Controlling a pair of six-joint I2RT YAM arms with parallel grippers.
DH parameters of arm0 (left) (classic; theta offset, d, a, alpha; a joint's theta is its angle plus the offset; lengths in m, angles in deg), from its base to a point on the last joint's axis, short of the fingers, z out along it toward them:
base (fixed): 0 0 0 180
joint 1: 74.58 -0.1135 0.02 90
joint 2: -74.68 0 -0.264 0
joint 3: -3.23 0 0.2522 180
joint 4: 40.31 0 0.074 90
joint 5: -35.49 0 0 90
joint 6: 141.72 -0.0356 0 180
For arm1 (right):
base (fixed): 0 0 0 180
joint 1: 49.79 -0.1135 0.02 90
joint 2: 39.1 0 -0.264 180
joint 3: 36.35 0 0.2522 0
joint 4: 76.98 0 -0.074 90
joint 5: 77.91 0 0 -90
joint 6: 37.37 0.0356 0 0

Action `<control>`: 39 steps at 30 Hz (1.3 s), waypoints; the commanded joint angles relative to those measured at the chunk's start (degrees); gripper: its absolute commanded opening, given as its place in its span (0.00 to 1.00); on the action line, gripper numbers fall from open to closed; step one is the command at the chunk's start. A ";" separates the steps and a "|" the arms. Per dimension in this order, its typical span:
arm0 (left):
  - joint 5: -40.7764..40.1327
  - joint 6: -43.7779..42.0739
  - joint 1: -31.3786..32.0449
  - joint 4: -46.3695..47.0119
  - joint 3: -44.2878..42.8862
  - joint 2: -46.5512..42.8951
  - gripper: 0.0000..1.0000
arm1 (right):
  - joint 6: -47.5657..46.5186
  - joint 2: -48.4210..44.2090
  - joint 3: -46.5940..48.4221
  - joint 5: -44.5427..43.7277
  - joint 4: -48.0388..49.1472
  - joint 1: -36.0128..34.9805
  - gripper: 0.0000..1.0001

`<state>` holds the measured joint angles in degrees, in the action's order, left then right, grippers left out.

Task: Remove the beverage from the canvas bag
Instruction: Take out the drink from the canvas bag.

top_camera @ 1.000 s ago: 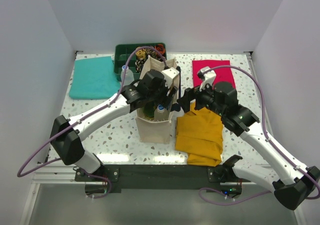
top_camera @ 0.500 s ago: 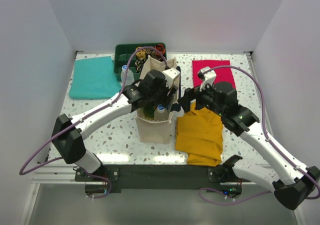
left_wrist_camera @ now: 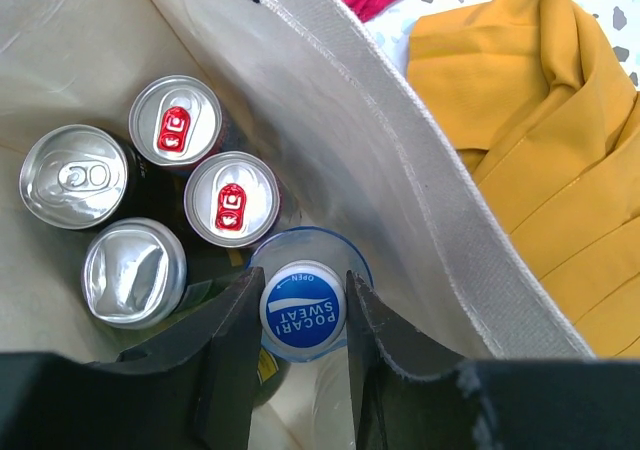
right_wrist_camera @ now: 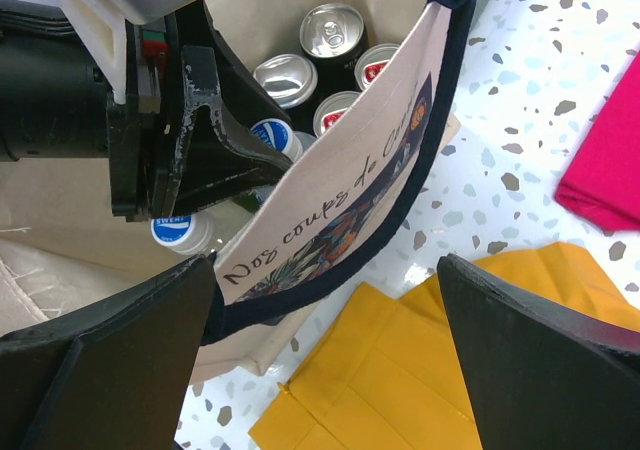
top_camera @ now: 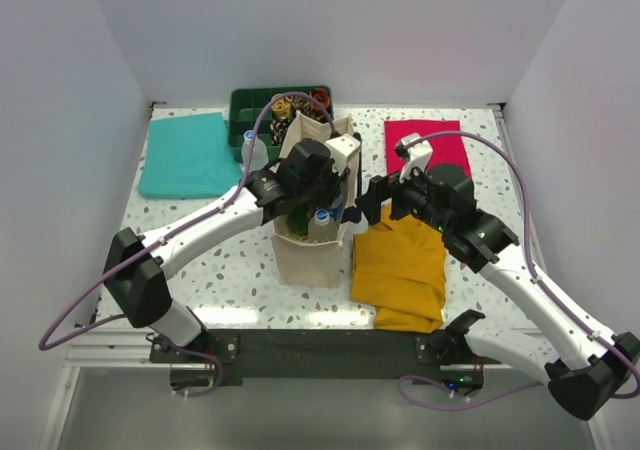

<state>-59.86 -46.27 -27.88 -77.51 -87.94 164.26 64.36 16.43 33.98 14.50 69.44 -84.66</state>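
Inside the canvas bag (top_camera: 310,258), at the centre of the top view, the left gripper (left_wrist_camera: 302,292) has just pinched shut on the blue-capped bottle (left_wrist_camera: 301,315), low in the left wrist frame. The drink looks secured, so I judge it ready to lift. The right gripper (right_wrist_camera: 325,270) stands wide open astride the bag's navy-trimmed wall. The bag is coarse, floppy cream weave. The bottle is clear plastic with a round cap. The 4 cans (left_wrist_camera: 232,198), upper left, have shiny aluminium tops.

The left gripper (left_wrist_camera: 303,298) is pinching the blue-capped bottle (left_wrist_camera: 303,318) inside the canvas bag (left_wrist_camera: 385,155), beside four cans (left_wrist_camera: 232,198).
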 commanded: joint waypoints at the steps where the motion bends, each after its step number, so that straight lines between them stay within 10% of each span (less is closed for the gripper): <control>1: 1.65 0.70 0.24 2.35 -0.11 0.51 0.03 | -0.65 -0.16 1.52 -1.01 0.57 -0.11 0.98; 39: -0.46 0.08 0.32 3.05 -5.03 -11.27 0.00 | -0.04 0.28 1.52 -1.45 1.01 -0.02 0.98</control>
<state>-60.27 -46.16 -27.88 -79.52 -88.05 157.58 64.40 16.45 33.98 14.15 69.46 -84.66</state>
